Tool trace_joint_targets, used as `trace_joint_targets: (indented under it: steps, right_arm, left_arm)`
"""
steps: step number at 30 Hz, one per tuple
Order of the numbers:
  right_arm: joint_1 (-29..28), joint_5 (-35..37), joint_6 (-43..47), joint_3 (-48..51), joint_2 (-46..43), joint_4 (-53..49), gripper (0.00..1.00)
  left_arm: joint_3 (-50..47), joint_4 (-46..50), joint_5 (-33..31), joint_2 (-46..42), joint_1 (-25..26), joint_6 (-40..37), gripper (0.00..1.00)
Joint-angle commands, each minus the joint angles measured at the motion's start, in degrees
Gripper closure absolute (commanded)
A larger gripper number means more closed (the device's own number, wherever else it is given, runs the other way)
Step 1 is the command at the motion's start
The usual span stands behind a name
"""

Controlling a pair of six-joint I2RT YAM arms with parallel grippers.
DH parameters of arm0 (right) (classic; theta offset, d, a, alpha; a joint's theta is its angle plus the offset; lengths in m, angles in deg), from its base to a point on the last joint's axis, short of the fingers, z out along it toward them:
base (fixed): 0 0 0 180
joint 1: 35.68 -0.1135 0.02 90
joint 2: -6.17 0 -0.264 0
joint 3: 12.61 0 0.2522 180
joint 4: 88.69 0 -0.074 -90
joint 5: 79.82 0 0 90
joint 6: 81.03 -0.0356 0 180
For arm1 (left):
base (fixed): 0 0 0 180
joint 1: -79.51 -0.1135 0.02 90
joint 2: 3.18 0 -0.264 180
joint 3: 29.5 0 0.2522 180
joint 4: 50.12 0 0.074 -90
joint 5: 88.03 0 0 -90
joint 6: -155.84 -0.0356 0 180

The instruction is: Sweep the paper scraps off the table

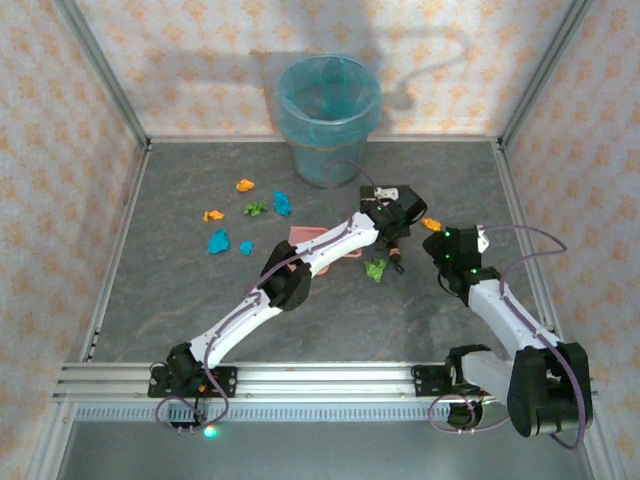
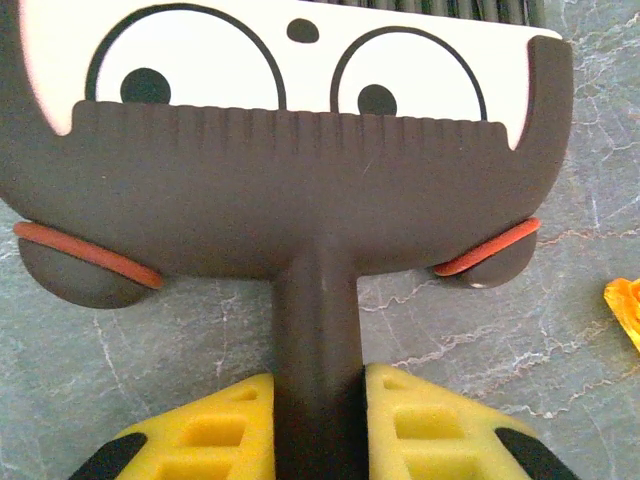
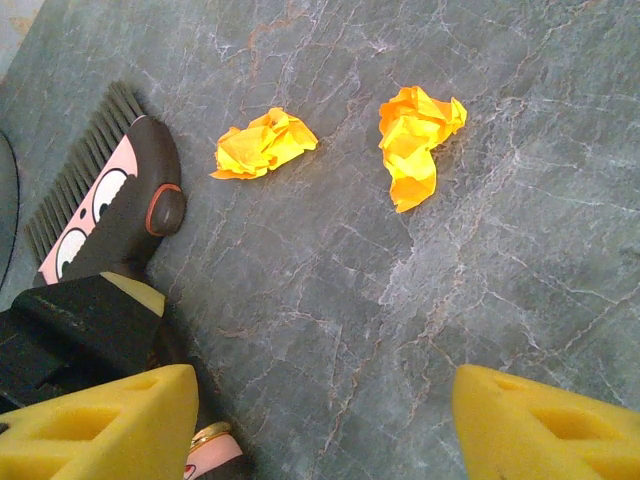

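Gripping the hand brush [image 2: 300, 180] by its thin stem: your left gripper [image 2: 318, 410] has both foam pads [image 2: 225, 425] pressed against the stem. That puts the bristle head out front and low over the table [image 1: 200, 290], ready to push. I read this as the grab step, with no sweeping begun yet.

Right gripper [image 3: 320, 420] has its jaws well apart and nothing in them. It hangs right of centre in the top view, above two orange scraps [image 3: 265, 142], probably parked clear of the brush's path.

Paper scraps [image 1: 218, 241]:
- a loose orange, green and blue cluster left of centre
- one green bit just below the brush
- one orange bit just right of the brush

Pink dustpan [image 1: 308, 236] lies mid-frame, partly under the left arm and close to the cluster, so you get short strokes. Lined bin [image 1: 328, 100] sits top centre for dumping.
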Motion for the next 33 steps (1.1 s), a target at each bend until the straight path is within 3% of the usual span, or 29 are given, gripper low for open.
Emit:
trace_joint_targets:
  steps: [1,13,18,26,33]
  right_arm:
    - [0.1,0.5,0.4,0.9,-1.0,1.2,0.32]
    - [0.1,-8.2,4.0,2.4,-3.0,6.9,0.33]
    - [0.1,-15.1,3.6,1.4,-6.6,6.8,0.33]
    - [0.1,-27.4,5.1,-11.1,-11.9,-12.4,0.38]
    - [0.1,-31.2,7.2,-17.5,-19.5,-25.8,0.38]
  left_arm:
    - [-2.8,2.2,0.0,-3.1,-0.2,2.6,0.82]
    - [-4.1,1.3,6.0,-11.7,-0.6,9.4,0.97]
    - [-11.8,-0.8,8.0,-18.8,-0.6,12.8,1.0]
    - [-29.3,-11.4,14.1,-31.7,-0.5,20.0,1.0]
    - [-42.0,-20.2,15.8,-40.1,0.0,26.1,1.0]
